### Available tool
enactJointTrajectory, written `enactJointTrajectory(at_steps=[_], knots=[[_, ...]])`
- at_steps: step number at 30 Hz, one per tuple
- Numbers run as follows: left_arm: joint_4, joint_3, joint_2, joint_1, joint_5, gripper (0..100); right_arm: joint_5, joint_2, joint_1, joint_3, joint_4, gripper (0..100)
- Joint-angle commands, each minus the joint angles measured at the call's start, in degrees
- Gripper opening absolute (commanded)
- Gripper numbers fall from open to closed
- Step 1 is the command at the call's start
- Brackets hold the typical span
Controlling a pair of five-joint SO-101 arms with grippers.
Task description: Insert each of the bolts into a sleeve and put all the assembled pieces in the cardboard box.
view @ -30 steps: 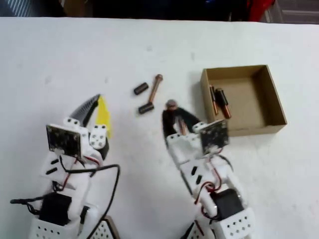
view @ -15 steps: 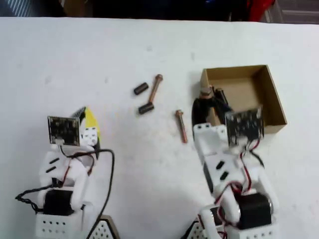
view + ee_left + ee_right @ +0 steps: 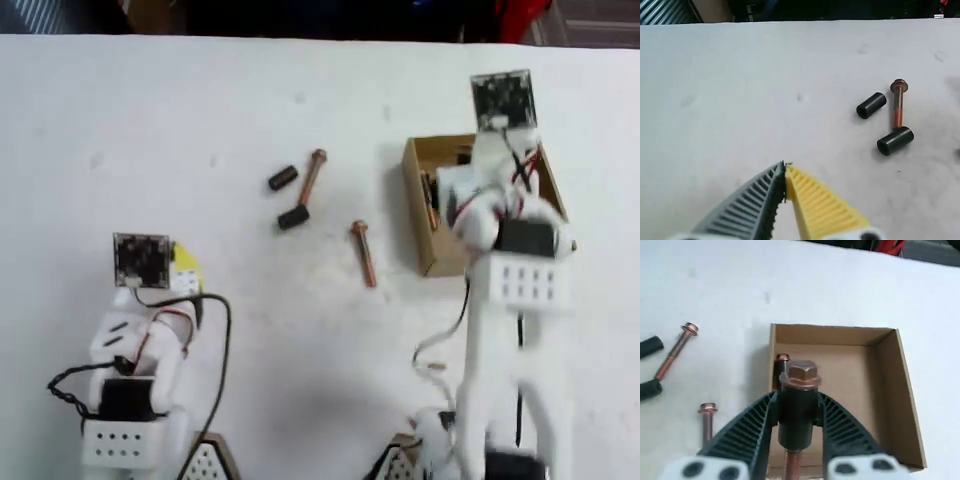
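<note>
Right tool (image 3: 796, 399): black jaws closed onto an assembled piece (image 3: 796, 415). The dark sleeve is pinched between the ribbed fingers, the copper bolt head stands clear above the tips, and the shank end pokes out past the sleeve on the wrist side. The piece hangs over the cardboard box (image 3: 888, 371), on the side nearest the loose parts; height above the floor cannot be judged. A second assembled piece (image 3: 782, 359) lies inside the box against that same wall, just beyond the held one. From the high view the right arm (image 3: 515, 270) stretches across the box and covers much of its floor. Left tool (image 3: 785, 170): grey and yellow fingers pressed together at the tips, gripping nothing, low over the bare white surface (image 3: 740, 75) and well apart from every part. Out on the surface ahead of it lies a cluster bolt (image 3: 898, 104) with a first sleeve (image 3: 871, 105) beside its head end and a second sleeve (image 3: 895, 140) at its tip; touching or only close, cannot tell. A lone bolt (image 3: 363, 254) lies by itself between that cluster and the box, near the box wall but apart from it.
</note>
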Motion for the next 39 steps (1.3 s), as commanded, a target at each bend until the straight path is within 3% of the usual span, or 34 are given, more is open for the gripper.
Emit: enactJointTrajectory(at_steps=[1,11,14,21,24,30,39], knots=[[0.1,-0.4,-0.7,-2.5,-0.7,2,1.8,11.5,3.1,-10.5,-0.2,1.7],[3.0,0.5,-0.7,-3.5,-0.7,2,3.3,41.3,6.3,-31.2,0.3,1.8],[2.9,1.3,-0.7,-3.5,-0.7,2,6.9,48.2,6.1,-36.0,2.6,1.7],[2.9,1.4,-0.7,-3.5,-0.7,2,7.3,61.8,6.5,-49.9,9.5,2.2],[3.0,1.5,-0.7,-3.5,-0.7,2,9.3,66.5,6.5,-56.8,14.3,4.4],[3.1,1.5,-0.7,-3.5,-0.7,2,11.6,72.4,6.4,-68.2,22.2,19.0],[3.2,1.5,-0.7,-3.5,-0.7,2,11.2,72.6,3.3,-89.4,38.1,18.3]])
